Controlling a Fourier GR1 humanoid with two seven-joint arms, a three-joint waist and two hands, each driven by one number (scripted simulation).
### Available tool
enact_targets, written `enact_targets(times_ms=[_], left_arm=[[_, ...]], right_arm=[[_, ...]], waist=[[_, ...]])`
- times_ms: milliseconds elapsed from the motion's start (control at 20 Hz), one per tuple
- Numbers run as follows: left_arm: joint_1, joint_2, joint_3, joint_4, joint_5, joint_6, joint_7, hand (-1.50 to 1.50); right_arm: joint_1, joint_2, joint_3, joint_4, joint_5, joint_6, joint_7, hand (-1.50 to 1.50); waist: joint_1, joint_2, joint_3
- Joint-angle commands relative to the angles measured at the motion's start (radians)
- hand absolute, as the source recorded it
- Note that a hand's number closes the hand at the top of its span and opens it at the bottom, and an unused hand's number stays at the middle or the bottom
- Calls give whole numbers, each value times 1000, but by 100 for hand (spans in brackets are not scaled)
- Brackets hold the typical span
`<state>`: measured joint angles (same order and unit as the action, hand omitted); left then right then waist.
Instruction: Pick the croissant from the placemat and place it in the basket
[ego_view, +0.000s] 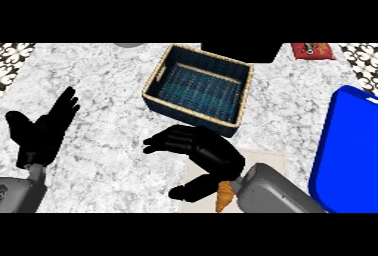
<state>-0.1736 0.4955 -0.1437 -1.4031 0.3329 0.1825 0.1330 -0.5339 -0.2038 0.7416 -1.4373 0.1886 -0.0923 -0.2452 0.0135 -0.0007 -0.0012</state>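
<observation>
The woven basket (193, 118), dark blue inside with a tan rim, stands at the middle back of the marble counter. Just in front of it lies a pale placemat (267, 158), mostly hidden by my right hand (203, 150). That hand hovers over the mat, fingers spread toward the left and thumb lower down. The orange croissant (224, 196) peeks out beside the thumb and the wrist, close under the palm's heel; neither fingers nor thumb are round it. My left hand (43, 131) rests open at the left edge, fingers up.
A large blue container (347, 150) fills the right side, close beside the placemat. A red packet (314, 50) lies at the back right. A dark object (244, 50) sits behind the basket, and a grey round item (129, 45) at the back edge.
</observation>
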Motion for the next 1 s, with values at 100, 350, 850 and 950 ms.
enact_targets(times_ms=[100,350,850,950], left_arm=[[-9,-3,21,32,-1,-17,12,0],[-2,9,32,29,7,-21,28,0],[-19,-11,41,65,-5,-33,-9,0],[12,-35,18,38,-20,-5,5,0]], right_arm=[[-31,182,153,-85,233,-87,414,-150],[-205,113,130,-126,275,152,780,-150],[-553,89,-90,-172,202,642,1280,-150],[-517,76,-111,-212,93,747,1340,-150]], waist=[[-20,-7,0],[-32,-19,-3],[-30,-9,-1],[-33,-13,0]])
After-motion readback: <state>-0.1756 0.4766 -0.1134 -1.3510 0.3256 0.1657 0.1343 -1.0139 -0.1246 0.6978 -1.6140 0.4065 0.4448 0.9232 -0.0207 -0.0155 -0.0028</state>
